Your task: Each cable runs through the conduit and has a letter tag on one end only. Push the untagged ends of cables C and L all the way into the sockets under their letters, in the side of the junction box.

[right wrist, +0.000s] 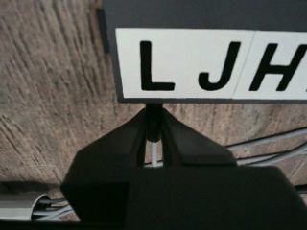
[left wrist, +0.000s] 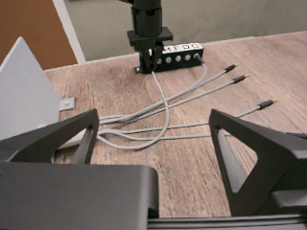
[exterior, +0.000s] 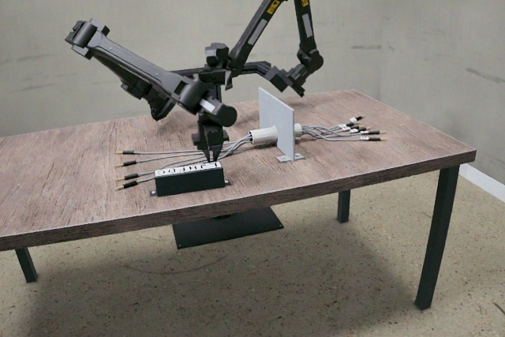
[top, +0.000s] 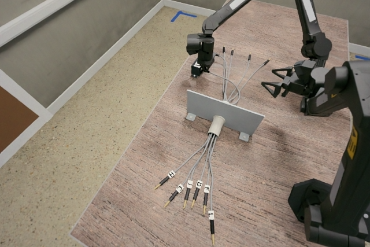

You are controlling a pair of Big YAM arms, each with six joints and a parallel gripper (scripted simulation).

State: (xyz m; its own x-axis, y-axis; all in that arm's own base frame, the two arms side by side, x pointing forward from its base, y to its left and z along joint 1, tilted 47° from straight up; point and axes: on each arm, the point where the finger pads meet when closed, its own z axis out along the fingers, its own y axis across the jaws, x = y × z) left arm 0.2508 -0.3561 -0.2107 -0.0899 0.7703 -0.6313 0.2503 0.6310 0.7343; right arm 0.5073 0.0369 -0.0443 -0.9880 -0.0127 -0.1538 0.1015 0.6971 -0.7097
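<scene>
Six lettered cable ends [top: 196,188] fan out from the conduit [top: 216,126], seemingly untouched.

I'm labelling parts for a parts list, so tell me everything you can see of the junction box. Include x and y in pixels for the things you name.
The long black rectangular junction box [exterior: 189,181] [left wrist: 178,63] [right wrist: 201,15] sits upright near the table edge, metal-looking or plastic. A white strip on top reads L, J, H, F, D, C. Round sockets line one side; a plug on a grey cable sits under C. Small tabs stick out at its ends. A black plug in the right gripper [exterior: 211,159] [left wrist: 153,67] [right wrist: 153,115] meets its side under L.
</scene>
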